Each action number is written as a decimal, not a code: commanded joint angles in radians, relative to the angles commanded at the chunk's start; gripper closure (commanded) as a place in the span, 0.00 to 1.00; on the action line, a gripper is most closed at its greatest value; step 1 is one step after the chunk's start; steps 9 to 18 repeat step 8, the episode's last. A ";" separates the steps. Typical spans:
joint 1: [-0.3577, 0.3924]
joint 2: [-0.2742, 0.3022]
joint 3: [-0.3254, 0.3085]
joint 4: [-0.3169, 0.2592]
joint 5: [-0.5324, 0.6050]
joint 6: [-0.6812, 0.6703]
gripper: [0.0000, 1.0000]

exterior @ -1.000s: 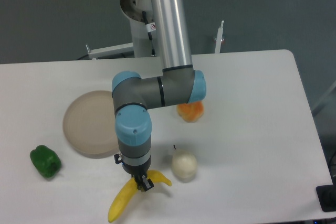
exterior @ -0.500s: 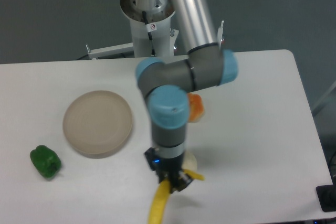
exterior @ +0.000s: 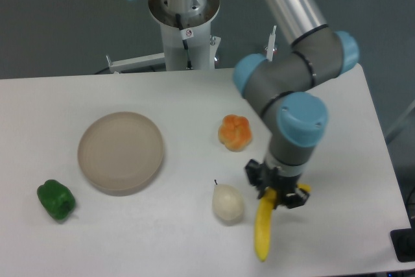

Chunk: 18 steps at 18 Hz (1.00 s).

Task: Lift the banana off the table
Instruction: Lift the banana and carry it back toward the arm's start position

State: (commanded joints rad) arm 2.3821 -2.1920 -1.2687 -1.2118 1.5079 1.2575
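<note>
The bright yellow banana [exterior: 262, 231] hangs lifted above the white table [exterior: 350, 160], its long end pointing down toward the front edge at the right of centre. My gripper [exterior: 279, 194] points straight down and is shut on the banana near its upper stem end. A short yellow tip sticks out to the right of the fingers. The arm's grey and blue wrist rises above it toward the back right.
A pale cream pear [exterior: 227, 203] lies just left of the banana. An orange fruit [exterior: 235, 132] sits behind it. A round beige plate [exterior: 120, 152] is at the left, with a green pepper [exterior: 56, 200] near the front left. The robot base stands behind the table.
The arm has swung to the right carrying the banana, from left of the pear to right of it. The pear and orange fruit, partly hidden before, now show fully.
</note>
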 joint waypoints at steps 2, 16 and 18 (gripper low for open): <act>0.005 0.000 0.005 -0.011 0.008 0.086 1.00; 0.002 -0.014 0.019 -0.012 0.061 0.115 1.00; 0.002 -0.014 0.019 -0.012 0.061 0.115 1.00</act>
